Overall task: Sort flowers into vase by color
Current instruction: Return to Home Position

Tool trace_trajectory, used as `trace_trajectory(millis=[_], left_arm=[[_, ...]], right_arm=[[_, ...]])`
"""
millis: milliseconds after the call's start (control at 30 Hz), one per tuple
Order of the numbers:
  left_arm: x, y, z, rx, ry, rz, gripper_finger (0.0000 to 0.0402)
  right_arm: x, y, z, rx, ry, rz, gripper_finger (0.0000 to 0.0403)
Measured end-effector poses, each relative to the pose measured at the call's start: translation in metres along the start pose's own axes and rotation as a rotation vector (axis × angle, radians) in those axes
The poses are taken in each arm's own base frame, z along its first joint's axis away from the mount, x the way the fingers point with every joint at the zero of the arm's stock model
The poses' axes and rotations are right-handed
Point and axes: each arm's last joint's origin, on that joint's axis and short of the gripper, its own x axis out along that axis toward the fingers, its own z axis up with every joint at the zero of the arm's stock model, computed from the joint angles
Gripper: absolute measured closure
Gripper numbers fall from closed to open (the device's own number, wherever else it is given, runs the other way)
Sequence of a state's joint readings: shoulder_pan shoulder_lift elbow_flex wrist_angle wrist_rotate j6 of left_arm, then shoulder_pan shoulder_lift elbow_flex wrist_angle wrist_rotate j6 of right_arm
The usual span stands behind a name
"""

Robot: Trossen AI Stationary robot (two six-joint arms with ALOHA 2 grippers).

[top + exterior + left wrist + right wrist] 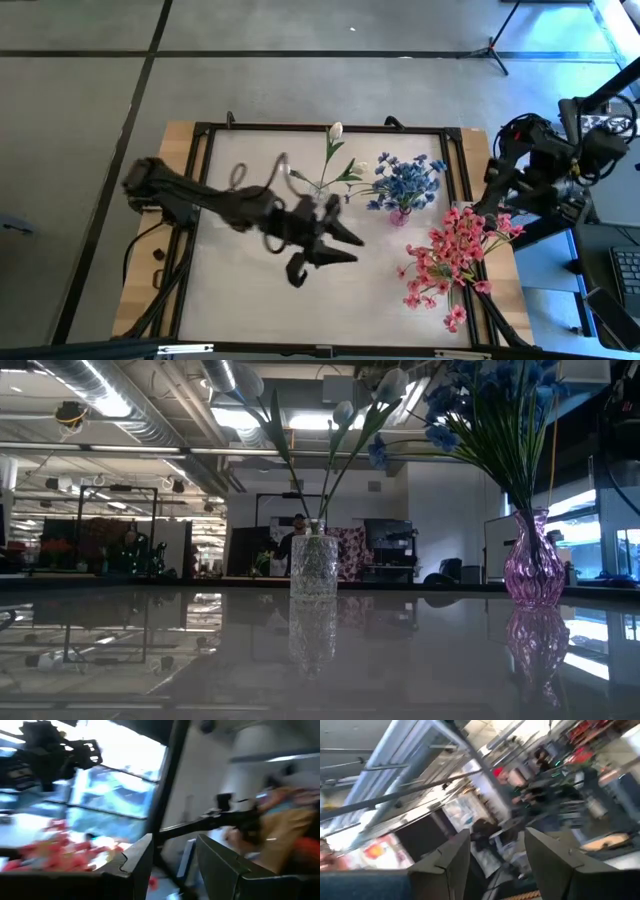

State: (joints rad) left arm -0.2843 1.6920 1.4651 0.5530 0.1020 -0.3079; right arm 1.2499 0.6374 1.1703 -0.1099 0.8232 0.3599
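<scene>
White-bud flowers (pixel 334 150) stand with their stems in a clear glass vase (pixel 314 565) at the table's far middle. Blue flowers (pixel 405 180) stand in a purple glass vase (pixel 533 565) to their right. Pink flowers (pixel 455 255) bunch at the table's right side; what holds them is hidden under the blooms. My left gripper (pixel 356 248) hovers open and empty over the middle of the table, near the clear vase, pointing toward the pink flowers (pixel 55 850). My right arm (pixel 545 165) is folded back off the table's right edge, its gripper (pixel 497 837) open and empty.
A black frame rail (pixel 300 128) runs around the table top. Cables (pixel 150 265) lie along the left edge. A tripod (pixel 490 50) stands beyond the far edge. A person (pixel 295 535) shows in the room behind. Bare table surface (pixel 260 290) lies toward the near edge.
</scene>
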Motion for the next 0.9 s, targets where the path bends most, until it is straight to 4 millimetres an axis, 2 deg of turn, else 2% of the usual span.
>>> trace_trajectory(millis=[100,167,267,400,633,900], left_arm=[[-0.014,-0.019,0.018,0.064,0.031,0.132,0.0255],[-0.023,-0.032,0.026,0.103,0.055,0.218,0.0255],[-0.037,-0.051,0.031,0.151,0.120,0.351,0.0255],[-0.054,-0.070,0.035,0.183,0.189,0.479,0.0255],[-0.060,-0.095,0.032,0.095,0.193,0.426,0.0255],[-0.059,-0.097,0.034,-0.078,0.129,0.419,0.0255]], right_arm=[[-0.003,-0.003,0.005,-0.043,-0.020,-0.027,0.0214],[-0.002,-0.003,0.000,-0.094,0.000,-0.042,0.0214],[0.003,-0.006,-0.005,-0.189,-0.012,-0.144,0.0214],[0.008,-0.011,-0.005,-0.228,-0.033,-0.179,0.0224],[0.041,-0.030,-0.018,-0.324,0.019,-0.263,0.0277],[0.066,-0.074,-0.001,-0.402,0.039,-0.333,0.0348]])
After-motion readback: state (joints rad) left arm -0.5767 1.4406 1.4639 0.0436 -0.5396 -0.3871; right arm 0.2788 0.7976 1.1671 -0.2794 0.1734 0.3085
